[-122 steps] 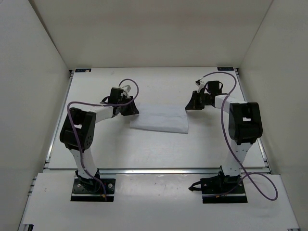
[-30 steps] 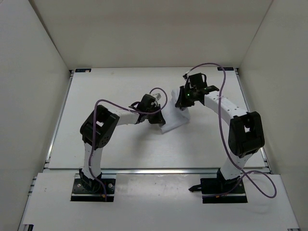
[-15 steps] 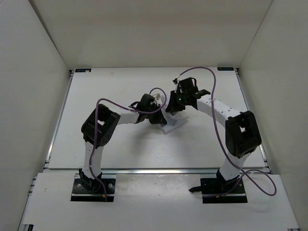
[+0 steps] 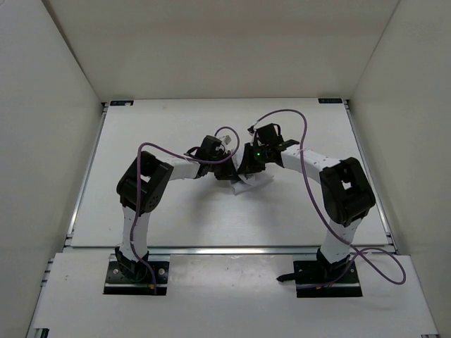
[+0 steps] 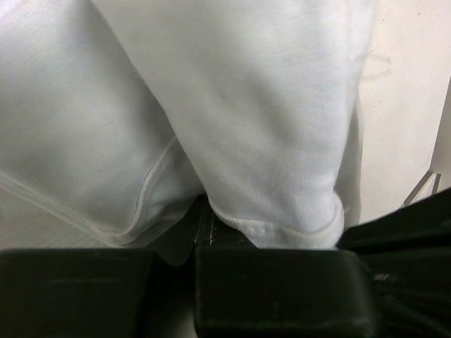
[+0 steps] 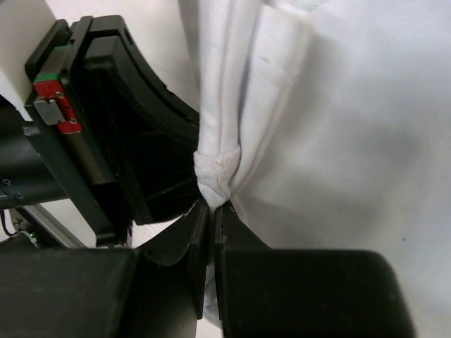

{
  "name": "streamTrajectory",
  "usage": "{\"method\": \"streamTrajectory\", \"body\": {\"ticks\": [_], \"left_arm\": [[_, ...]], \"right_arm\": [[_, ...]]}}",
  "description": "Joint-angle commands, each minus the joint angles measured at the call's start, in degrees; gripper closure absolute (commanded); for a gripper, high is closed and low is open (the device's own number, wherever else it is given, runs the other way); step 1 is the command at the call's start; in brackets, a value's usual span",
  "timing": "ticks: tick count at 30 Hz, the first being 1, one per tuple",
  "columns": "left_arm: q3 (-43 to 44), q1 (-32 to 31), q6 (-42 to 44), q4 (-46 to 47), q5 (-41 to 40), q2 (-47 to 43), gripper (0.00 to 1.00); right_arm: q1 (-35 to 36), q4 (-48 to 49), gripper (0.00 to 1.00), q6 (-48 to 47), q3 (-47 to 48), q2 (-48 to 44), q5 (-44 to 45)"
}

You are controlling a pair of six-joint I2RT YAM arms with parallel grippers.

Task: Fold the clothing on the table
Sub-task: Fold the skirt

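Top external view: the two arms bend inward and meet at the centre of the frame over the white table (image 4: pixel 141 141). The left gripper (image 4: pixel 227 171) and right gripper (image 4: pixel 244 167) are just beside each other, and the clothing (image 4: pixel 248 184) is gathered into a small white bunch under and between them. Its lower part shows, lying on the table, and a strip of it shows between the grippers. A small green light (image 4: pixel 258 150) glows on the right wrist. Purple cables (image 4: pixel 282 116) loop above both arms, and a metal rail (image 4: pixel 232 248) runs across the lower part of the frame.

Left wrist view: white ribbed fabric of the clothing (image 5: pixel 246 105) fills the upper frame, a stitched hem curving across it. The left gripper (image 5: pixel 206 224) is clamped on a fold of it at lower centre. Bare table (image 5: pixel 409 84) shows at the right edge.

Right wrist view: the right gripper (image 6: pixel 210 225) pinches a rolled hem of the clothing (image 6: pixel 352 141), its fingers pressed together at lower centre. The cloth hangs across the right of the frame. At upper left is a black housing (image 6: pixel 106 155) with a red and green block (image 6: pixel 51 98); any writing on it is too small to read.
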Motion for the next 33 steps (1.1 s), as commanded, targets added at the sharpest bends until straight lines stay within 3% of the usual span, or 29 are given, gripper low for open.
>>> {"method": "streamTrajectory", "body": {"ticks": [1,10,13,15,17,18,20,21,22,24,26,31,33], "left_arm": [[-0.47,-0.39,0.95,-2.35,0.73,-0.51,1.0],[-1.61,0.05,1.3,-2.0,1.52,-1.04,1.0],[-1.87,0.84,0.95,-2.08,2.3,-1.13,1.0],[-1.96,0.93,1.12,-2.08,2.23,-1.74,1.0],[-1.79,1.72,1.56,-2.52,2.48,-2.0,1.0],[-2.05,1.38,2.17,-2.52,2.23,-2.61,1.0],[-1.52,2.07,2.61,-4.37,2.05,-3.76,1.0],[-1.43,2.51,2.71,-4.72,2.31,-4.81,1.0],[-1.78,2.86,2.97,-4.72,2.05,-6.04,1.0],[-2.49,4.7,2.53,-4.55,2.48,-8.14,1.0],[-3.63,6.02,1.83,-4.28,2.92,-11.39,1.0],[-7.05,8.84,1.65,-4.29,1.18,-19.91,0.93],[-8.9,9.28,2.09,-4.89,-0.23,-22.56,0.91]], "right_arm": [[1.87,4.22,1.0,2.36,-0.69,0.15,-2.31],[1.43,10.03,0.99,5.27,-3.16,1.72,-5.29],[0.64,10.73,0.65,6.23,-4.13,1.72,-7.14],[0.2,11.52,0.37,5.97,-3.6,-0.28,-6.71],[0.37,11.87,0.23,4.75,-2.99,-2.83,-5.66],[0.46,11.61,0.22,4.48,-2.46,-4.24,-5.21],[-0.59,11.08,0.21,4.39,-0.97,-6.44,-4.42],[-1.12,11.52,0.26,4.3,-0.7,-8.19,-4.07],[-2.17,11.52,0.38,4.39,-0.78,-9.95,-3.81],[-3.4,11.35,0.52,4.13,-1.57,-11.88,-2.23],[-5.07,10.82,0.57,2.99,-4.29,-13.73,-0.82],[-6.31,10.99,0.84,1.4,-10.27,-14.1,-0.02],[-6.75,11.25,0.87,1.05,-11.5,-12.52,-0.72]]}}
